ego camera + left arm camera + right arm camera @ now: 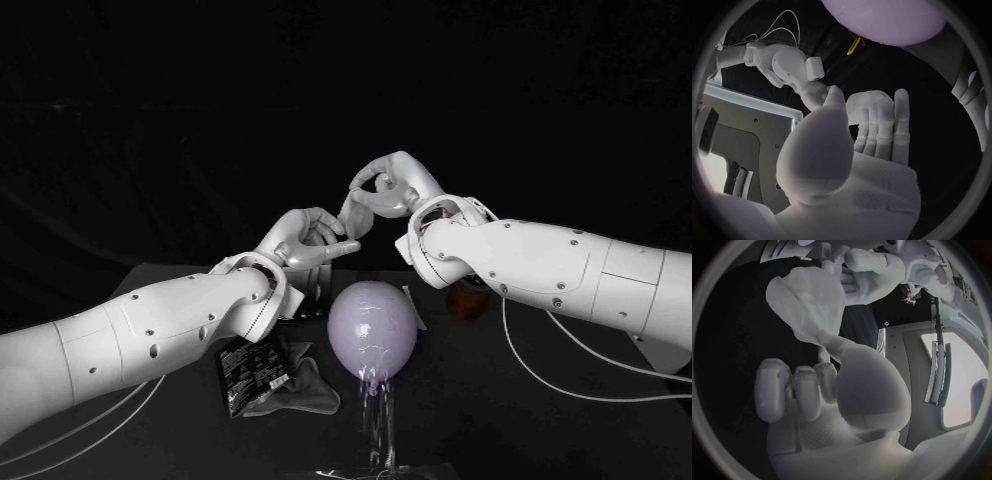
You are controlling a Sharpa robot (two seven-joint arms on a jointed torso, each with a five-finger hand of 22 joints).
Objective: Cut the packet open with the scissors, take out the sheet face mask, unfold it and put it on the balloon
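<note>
Nearest: left white arm (159, 325) bent up from table side, right white arm (562, 265) angled in opposite. Pale lilac oval balloon (372, 320) upright on clear stand (378, 420), below both hands, well apart. Black printed packet (248, 368) flat on black table (505, 410), under left arm. Left hand (307, 240) curled, right hand (392, 185) higher, fingers looped. Right hand pinching white folded sheet face mask (353, 212), hanging between them in air.

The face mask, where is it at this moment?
In the head view, the face mask is held by the right hand, beside the left hand, above the balloon.
</note>
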